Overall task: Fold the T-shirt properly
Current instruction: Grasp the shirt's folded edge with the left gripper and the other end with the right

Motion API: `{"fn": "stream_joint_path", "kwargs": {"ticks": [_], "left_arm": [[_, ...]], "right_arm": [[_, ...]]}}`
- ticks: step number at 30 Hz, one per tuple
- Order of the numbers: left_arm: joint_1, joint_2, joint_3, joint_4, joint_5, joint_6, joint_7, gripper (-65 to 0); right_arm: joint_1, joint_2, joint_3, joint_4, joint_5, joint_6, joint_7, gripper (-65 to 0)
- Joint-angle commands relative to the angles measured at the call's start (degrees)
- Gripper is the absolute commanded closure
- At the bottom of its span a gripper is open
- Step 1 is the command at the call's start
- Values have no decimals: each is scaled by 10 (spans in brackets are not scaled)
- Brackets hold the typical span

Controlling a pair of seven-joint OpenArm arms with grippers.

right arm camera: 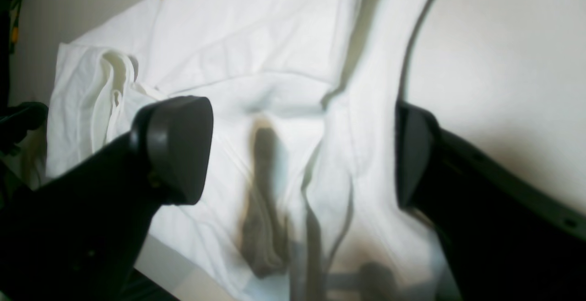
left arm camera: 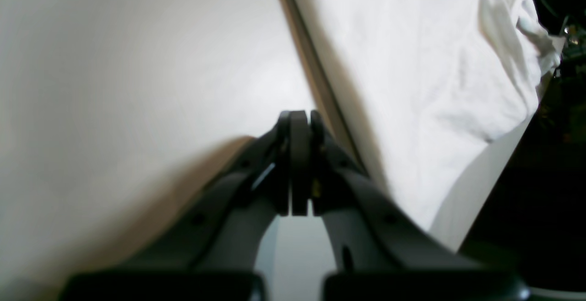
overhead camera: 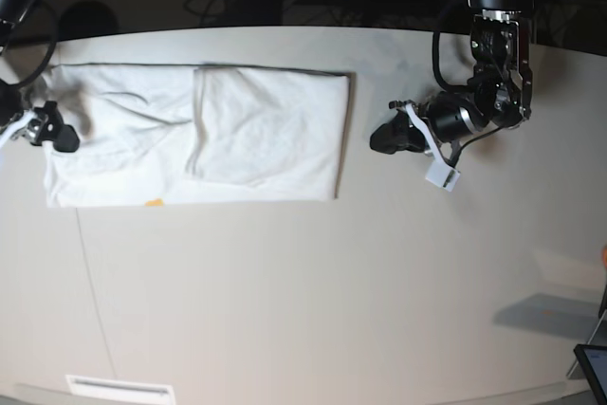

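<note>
T-shirt, partly folded on the table's far left: the right gripper, jaws spread over its outer end, should pinch all layers squarely; the left gripper, pressed together, waits just off the folded edge.

base: overhead, far | wrists: close, low — share T-shirt

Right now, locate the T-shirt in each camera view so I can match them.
Left wrist: T-shirt fills the upper right, beyond the shut end effector.
Right wrist: it spans the centre, between the open jaws.
Base: it lies flat at upper left.
Shared landmark: the pale table under it.
</note>
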Motion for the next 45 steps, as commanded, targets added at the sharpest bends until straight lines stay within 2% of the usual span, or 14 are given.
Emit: {"fn": "stream_joint_path", "kwargs": {"ticks": [1,7,13,14,16,20,26,32,35,40,43,45], "left_arm": [[-5,-6,-3,2,-10,-5,-9,0],[-6,-5,-3,0,-10,-5,-9,0],[-6,5,-4,0,-10,-5,-9,0],[-6,5,-4,0,-10,-5,-9,0],[-6,5,-4,0,-10,-5,-9,0],[-6,5,-4,0,-10,-5,-9,0],[-9,7,29,0,-10,-5,-9,0],[-37,45,79,-32,-10,-5,-10,0],[-43,63,86,-45,-10,-5,-10,0],[-58,70,115,-45,-10,-5,-10,0],[-60,82,121,-45,-10,-5,-10,0],[-67,91,125,-45,-10,24,-12,0]], "right_arm": [[-11,-7,-4,-4,-59,-16,-63,-538],[-19,-20,-33,-4,-61,-16,-59,-415],[-19,-26,-44,-4,-62,-18,-58,-390],[-19,-26,-41,-4,-62,-34,-57,-376],[-19,-26,-40,-4,-62,-48,-57,-281],[-18,-23,-40,-4,-62,-51,-52,-7],[-29,-21,-44,46,-62,-108,-28,-1],[-36,-22,-39,158,-62,-201,-22,-1],[-40,-20,-39,193,-62,-232,-20,-1],[-40,-18,-39,250,-62,-266,-20,-1],[-40,-4,-44,282,-62,-307,-19,-1],[-40,0,-45,309,-62,-325,-16,-1]]}}
